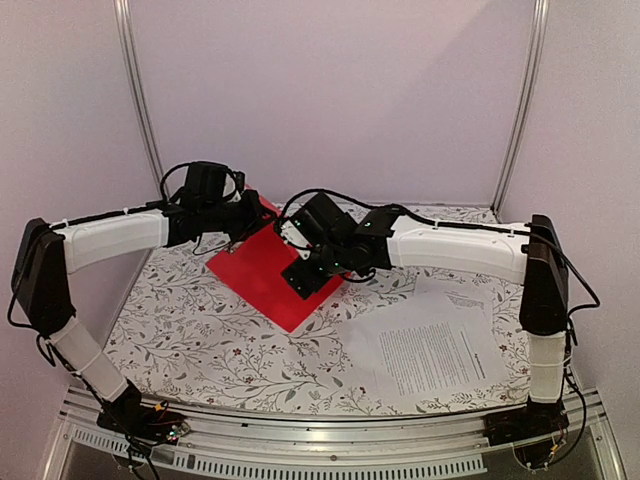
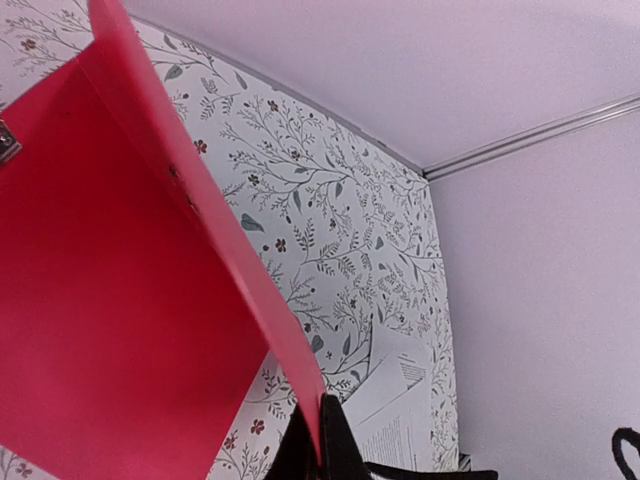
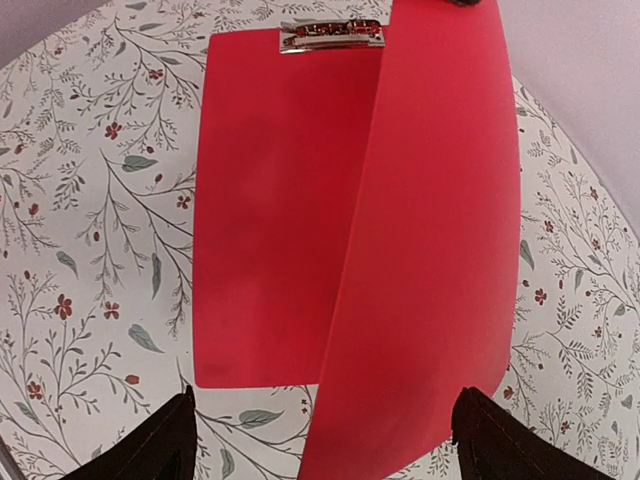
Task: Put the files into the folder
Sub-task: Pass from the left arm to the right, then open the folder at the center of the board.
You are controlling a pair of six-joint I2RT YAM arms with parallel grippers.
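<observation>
Fingers of your right gripper stand wide apart with nothing between them, hovering above the open red folder. Its back panel is flat on the floral table, long axis running straight away from the fingers, metal clip at the far end. Your left gripper is pinched tight on the edge of the cover and holds it tilted up off the panel. The files lie flat on the table, well apart from the folder, back toward the right arm's base and skewed to the table edge. Right arm is nearer and free, so the pickup is likely its job: pull back and to the right, away from the folder.
</observation>
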